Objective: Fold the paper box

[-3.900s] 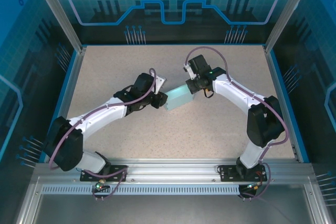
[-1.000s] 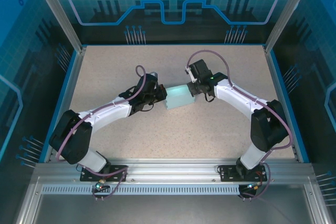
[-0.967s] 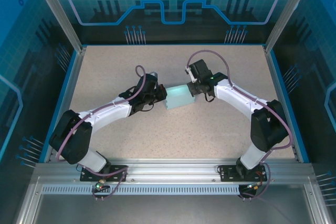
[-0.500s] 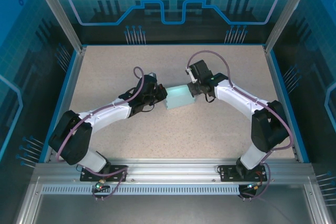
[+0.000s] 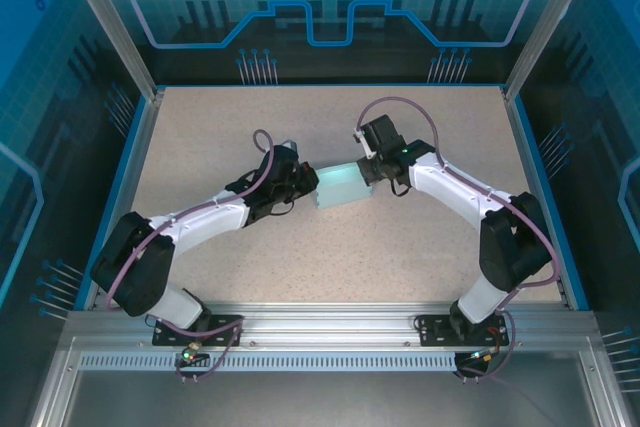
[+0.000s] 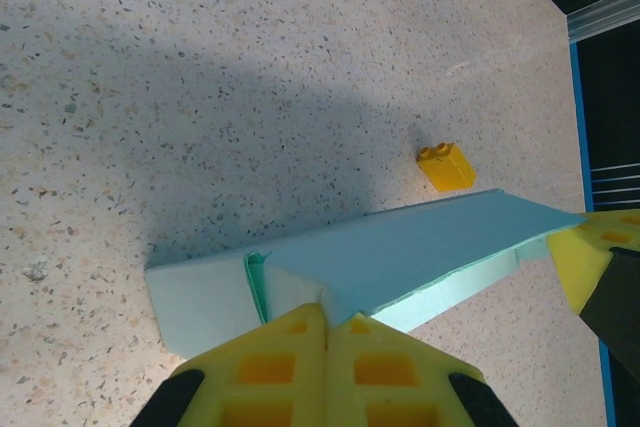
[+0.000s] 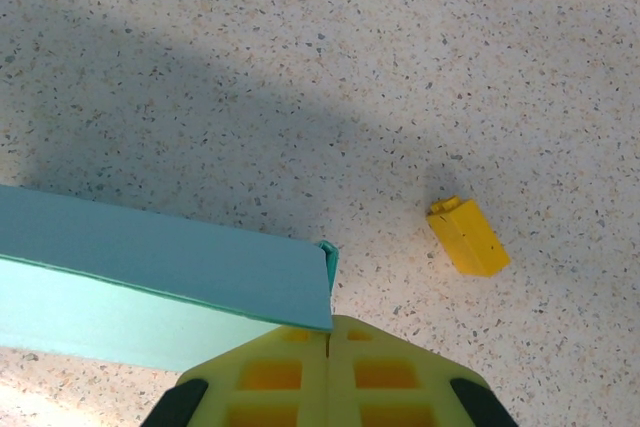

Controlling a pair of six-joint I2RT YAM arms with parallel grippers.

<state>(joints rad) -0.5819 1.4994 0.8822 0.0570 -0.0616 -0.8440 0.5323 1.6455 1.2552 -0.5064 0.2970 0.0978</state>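
The paper box is pale blue card and is held up above mid-table between both arms. My left gripper is at its left end and my right gripper at its right end. In the left wrist view the yellow fingers are shut, and their tips press against the box where a lifted lid panel meets a pale end flap. In the right wrist view the gripper is also shut, and its tip touches the box at the lid's corner. A thin edge of the card seems to be clamped between each pair of fingers.
A small yellow brick lies on the speckled table just beyond the box, also seen in the left wrist view. Blue rails and metal posts edge the table. My right gripper's yellow finger shows at the box's far end.
Almost nothing has changed in the last second: both shut grippers stay against the box's two ends, and the box has not visibly moved.
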